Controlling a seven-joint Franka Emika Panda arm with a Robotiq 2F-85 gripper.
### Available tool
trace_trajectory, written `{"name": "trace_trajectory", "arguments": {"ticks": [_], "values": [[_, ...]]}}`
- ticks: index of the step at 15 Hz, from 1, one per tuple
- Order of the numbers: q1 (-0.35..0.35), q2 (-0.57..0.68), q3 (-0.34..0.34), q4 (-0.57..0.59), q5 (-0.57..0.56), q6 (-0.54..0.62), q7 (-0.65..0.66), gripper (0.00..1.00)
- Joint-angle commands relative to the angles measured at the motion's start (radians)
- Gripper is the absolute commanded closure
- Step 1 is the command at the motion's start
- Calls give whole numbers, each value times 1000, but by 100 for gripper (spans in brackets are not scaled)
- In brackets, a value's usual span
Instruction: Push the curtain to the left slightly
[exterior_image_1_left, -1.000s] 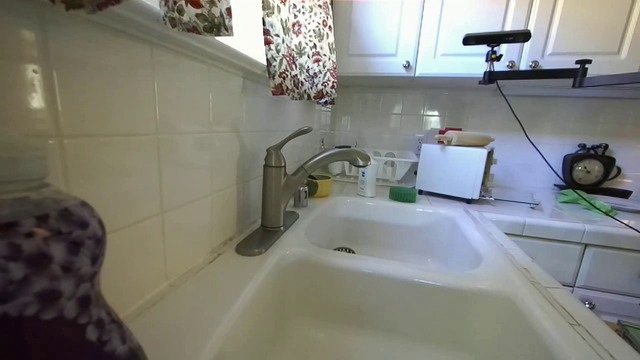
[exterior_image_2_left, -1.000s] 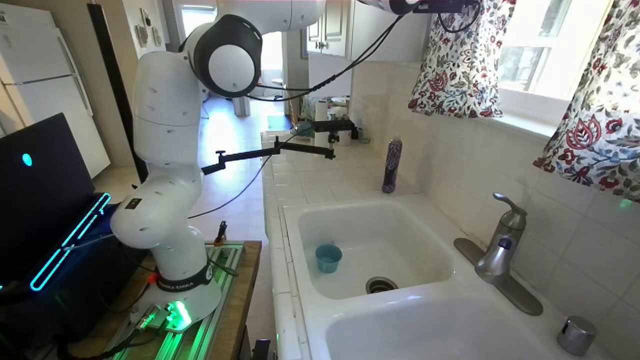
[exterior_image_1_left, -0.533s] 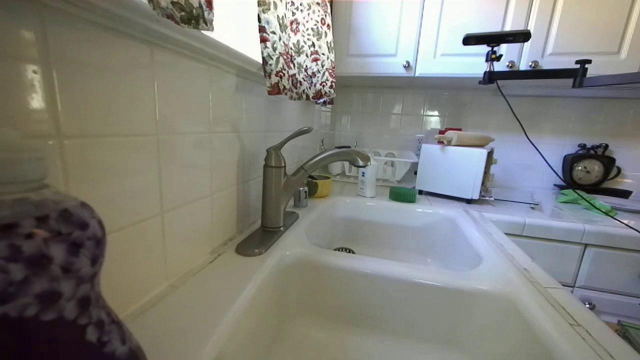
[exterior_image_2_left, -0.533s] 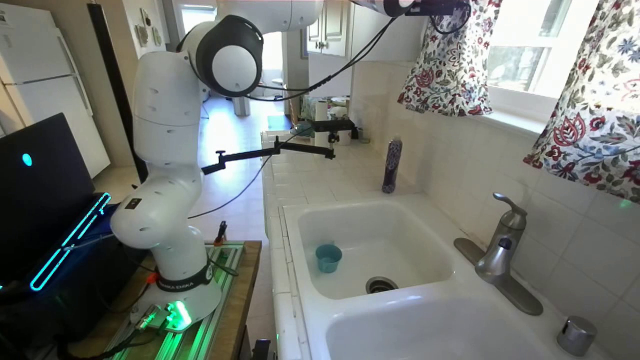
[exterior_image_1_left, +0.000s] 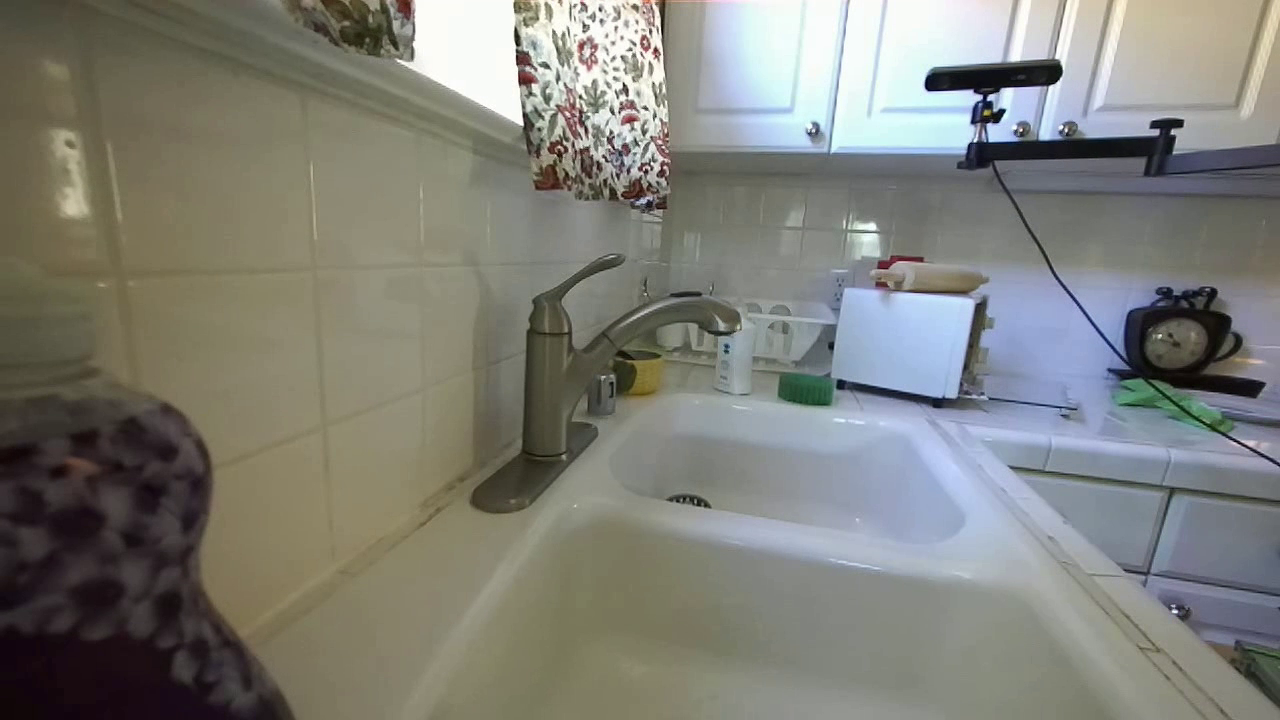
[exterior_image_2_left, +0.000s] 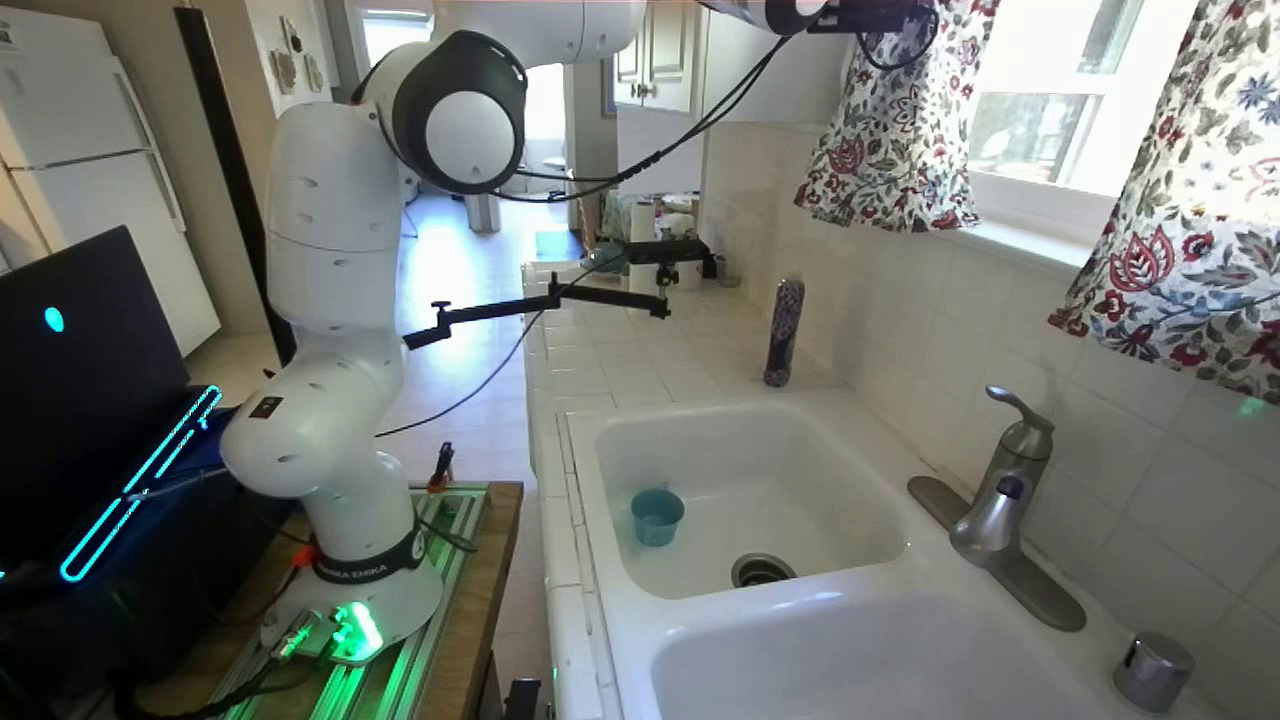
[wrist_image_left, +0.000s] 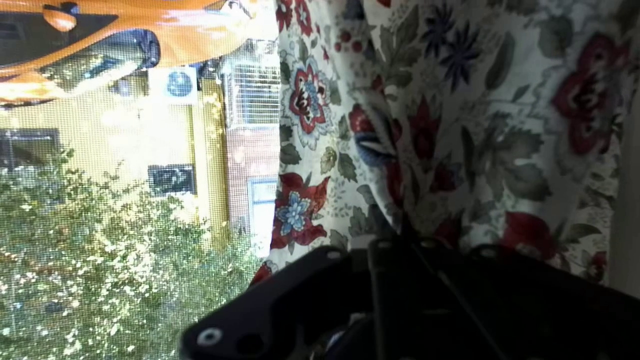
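Note:
The curtain (wrist_image_left: 450, 125) is white cloth with red flowers, blue flowers and grey-green leaves. In the wrist view it hangs right of the window glass. My gripper (wrist_image_left: 400, 237) is shut on the curtain, and folds run together at its fingertips. The fingertips themselves are dark and partly hidden. In an exterior view this curtain panel (exterior_image_2_left: 890, 150) hangs at the window's left side behind the dark wrist parts at the top edge, where the fingers do not show. Its lower corner (exterior_image_1_left: 365, 25) also shows in an exterior view.
A second curtain panel (exterior_image_2_left: 1200, 220) hangs across the window, also seen in an exterior view (exterior_image_1_left: 600, 110). Below are the faucet (exterior_image_2_left: 1000, 500), the double sink (exterior_image_2_left: 690, 610) with a blue cup (exterior_image_2_left: 657, 516), and a patterned bottle (exterior_image_2_left: 785, 330). A camera on an arm (exterior_image_2_left: 665, 252) stands over the counter.
The held curtain panel and the robot's wrist have moved left in both the exterior pictures of them, mostly in the first half second. The second panel has also shifted slightly left.

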Motion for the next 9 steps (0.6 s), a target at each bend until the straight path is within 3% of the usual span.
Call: {"name": "trace_trajectory", "arguments": {"ticks": [1, 9], "values": [[-4, -17, 2, -32, 9, -23, 4, 67], [-24, -116, -87, -73, -28, -63, 141, 12]]}}
